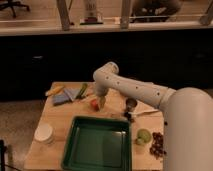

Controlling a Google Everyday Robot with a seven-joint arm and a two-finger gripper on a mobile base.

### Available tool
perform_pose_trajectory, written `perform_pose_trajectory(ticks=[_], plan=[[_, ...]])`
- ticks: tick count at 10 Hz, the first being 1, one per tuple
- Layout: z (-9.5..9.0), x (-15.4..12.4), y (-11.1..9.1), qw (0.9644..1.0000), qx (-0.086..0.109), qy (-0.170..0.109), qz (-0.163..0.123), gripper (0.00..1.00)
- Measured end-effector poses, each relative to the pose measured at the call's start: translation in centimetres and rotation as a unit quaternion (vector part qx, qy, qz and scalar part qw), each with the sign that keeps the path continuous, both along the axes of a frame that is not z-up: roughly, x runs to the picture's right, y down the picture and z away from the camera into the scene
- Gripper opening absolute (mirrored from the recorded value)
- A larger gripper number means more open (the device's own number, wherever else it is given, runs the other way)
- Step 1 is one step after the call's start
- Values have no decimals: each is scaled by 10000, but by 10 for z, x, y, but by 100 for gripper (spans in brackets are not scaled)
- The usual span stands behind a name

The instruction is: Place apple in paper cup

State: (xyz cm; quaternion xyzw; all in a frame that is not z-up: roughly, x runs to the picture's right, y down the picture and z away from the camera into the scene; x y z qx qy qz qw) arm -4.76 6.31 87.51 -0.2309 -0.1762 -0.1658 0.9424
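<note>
The apple (93, 104) is a small red-orange fruit on the wooden table (60, 125), just behind the green tray's far left corner. My gripper (100, 101) hangs down from the white arm above the apple, toward its right side, not yet touching it. The paper cup (44, 133) is a short white cylinder standing upright near the table's left front edge, well away from the gripper.
A large green tray (98, 146) fills the table's middle front. A banana (54, 90), a blue packet (64, 97) and a green item (81, 90) lie at back left. A metal cup (131, 104), a light-green cup (143, 135) and dark grapes (158, 145) stand at right.
</note>
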Motion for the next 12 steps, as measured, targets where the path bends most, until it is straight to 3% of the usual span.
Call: perform_pose_trajectory(ticks=[6, 12], plan=[[15, -11, 24, 9992, -302, -248, 58, 80], [31, 0, 34, 9986, -391, -286, 206, 79]])
